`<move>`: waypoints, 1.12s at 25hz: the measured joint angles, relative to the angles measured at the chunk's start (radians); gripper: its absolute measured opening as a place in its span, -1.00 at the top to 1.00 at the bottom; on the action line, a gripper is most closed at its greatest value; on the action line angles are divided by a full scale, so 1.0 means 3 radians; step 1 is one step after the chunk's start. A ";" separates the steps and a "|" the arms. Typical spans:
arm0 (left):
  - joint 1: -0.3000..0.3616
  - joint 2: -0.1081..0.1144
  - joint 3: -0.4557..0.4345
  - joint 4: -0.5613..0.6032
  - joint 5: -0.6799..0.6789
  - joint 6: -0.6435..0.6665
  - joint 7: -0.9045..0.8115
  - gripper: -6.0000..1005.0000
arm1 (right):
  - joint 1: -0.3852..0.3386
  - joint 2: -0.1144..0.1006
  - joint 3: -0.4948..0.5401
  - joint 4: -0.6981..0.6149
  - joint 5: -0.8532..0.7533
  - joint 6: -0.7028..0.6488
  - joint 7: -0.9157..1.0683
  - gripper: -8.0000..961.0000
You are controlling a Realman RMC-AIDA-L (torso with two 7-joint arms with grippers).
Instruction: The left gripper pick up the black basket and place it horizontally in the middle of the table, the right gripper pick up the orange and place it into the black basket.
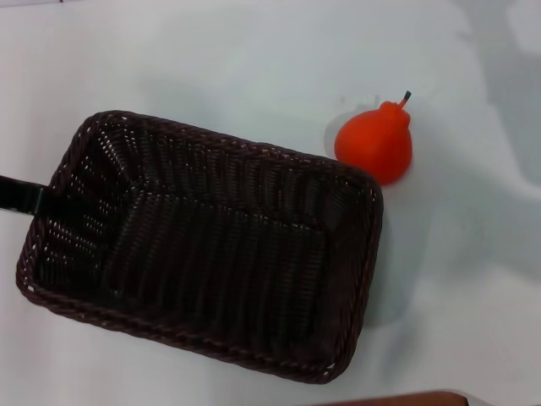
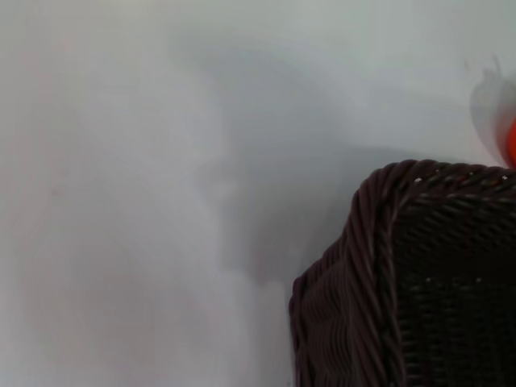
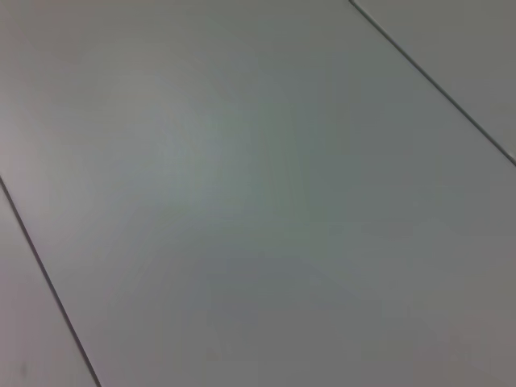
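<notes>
White table holds the black basket; the left gripper touches its left-edge rim, grip unclear; the orange sits just beyond its far-right corner.

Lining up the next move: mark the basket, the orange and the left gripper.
black basket [image 1: 338, 169]: head view, far rim.
orange [image 1: 374, 145]: head view, body centre.
left gripper [image 1: 21, 194]: head view, black finger at basket's left end.

Head view: a reddish-brown strip lies along the lower edge of the picture, only a narrow curved sliver showing; its nature cannot be determined.

Right wrist view: a plain grey panelled surface fills the picture. Two thin dark seams cross it, one seam towards one corner, the second seam towards the opposite corner. They run roughly parallel and well apart.
</notes>
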 joint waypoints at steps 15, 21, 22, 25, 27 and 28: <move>0.0191 -0.0062 -0.0591 -0.0281 -0.0618 -0.0142 -0.0020 0.64 | -0.0001 0.0004 0.0020 -0.0002 0.0000 -0.0006 0.0000 -0.80; 0.0243 -0.0093 -0.0805 -0.0304 -0.0777 -0.0167 -0.0071 0.64 | 0.0007 0.0005 0.0034 -0.0001 0.0000 -0.0018 0.0000 -0.80; 0.0244 -0.0099 -0.0830 -0.0307 -0.0793 -0.0170 -0.0071 0.64 | 0.0010 0.0005 0.0035 0.0000 0.0000 -0.0020 0.0000 -0.80; 0.0244 -0.0112 -0.0906 -0.0304 -0.0865 -0.0164 -0.0088 0.64 | 0.0023 0.0005 0.0035 0.0002 0.0000 -0.0026 -0.0001 -0.80; 0.0243 -0.0115 -0.0974 -0.0285 -0.0912 -0.0146 -0.0120 0.64 | 0.0026 0.0003 0.0035 0.0005 0.0000 -0.0041 -0.0001 -0.79; 0.0243 -0.0116 -0.0991 -0.0279 -0.0923 -0.0138 -0.0135 0.64 | 0.0026 0.0003 0.0035 0.0006 0.0000 -0.0053 -0.0001 -0.79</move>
